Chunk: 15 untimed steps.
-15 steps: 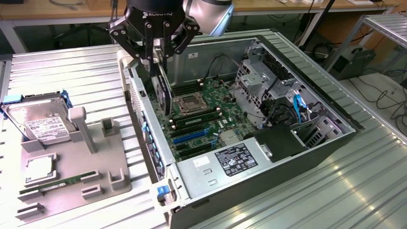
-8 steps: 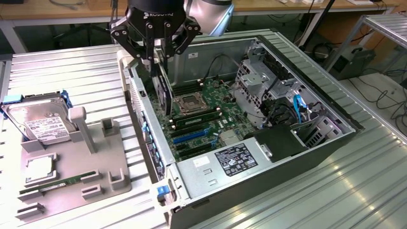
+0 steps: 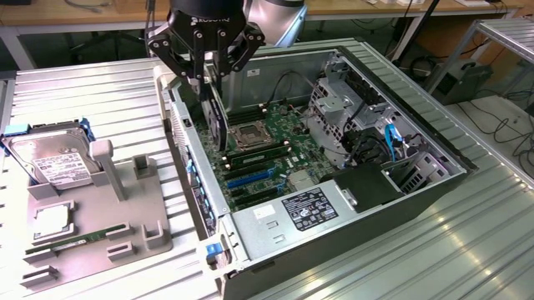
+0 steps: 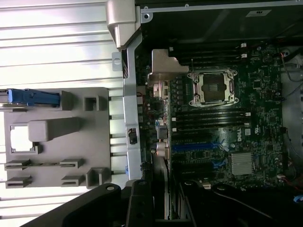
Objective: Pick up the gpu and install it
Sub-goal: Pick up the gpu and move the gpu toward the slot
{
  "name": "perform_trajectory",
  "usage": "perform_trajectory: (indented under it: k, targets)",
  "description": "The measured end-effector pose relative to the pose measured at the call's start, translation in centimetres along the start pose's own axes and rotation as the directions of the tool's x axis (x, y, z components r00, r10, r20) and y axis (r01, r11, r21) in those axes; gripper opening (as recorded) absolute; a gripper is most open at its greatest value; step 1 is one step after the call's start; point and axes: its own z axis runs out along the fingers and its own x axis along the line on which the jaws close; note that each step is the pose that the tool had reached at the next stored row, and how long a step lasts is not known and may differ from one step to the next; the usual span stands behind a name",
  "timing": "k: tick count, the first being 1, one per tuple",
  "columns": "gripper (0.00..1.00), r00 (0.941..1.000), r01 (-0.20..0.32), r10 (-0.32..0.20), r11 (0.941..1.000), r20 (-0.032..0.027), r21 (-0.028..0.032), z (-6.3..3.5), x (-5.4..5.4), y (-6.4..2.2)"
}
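My gripper is shut on the gpu, a thin dark card that hangs on edge from my fingers. The card is over the back-wall side of the open computer case, with its lower end just above the motherboard next to the CPU socket. In the wrist view the gpu appears edge-on, and its silvery bracket is at the end farthest from the gripper. It lies along the case's rear wall, crosswise to the blue expansion slots.
On the ribbed metal table at the exterior view's left, a grey parts fixture holds a silver hard drive, a green RAM stick and a square chip. Inside the case are a labelled power supply, a drive cage and cables.
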Motion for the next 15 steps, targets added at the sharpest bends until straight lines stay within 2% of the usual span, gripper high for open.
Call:
perform_trajectory:
  k: [15]
  targets:
    - [0.26,1.0,0.0,0.0,1.0,0.0,0.0,0.17,-0.42,0.02]
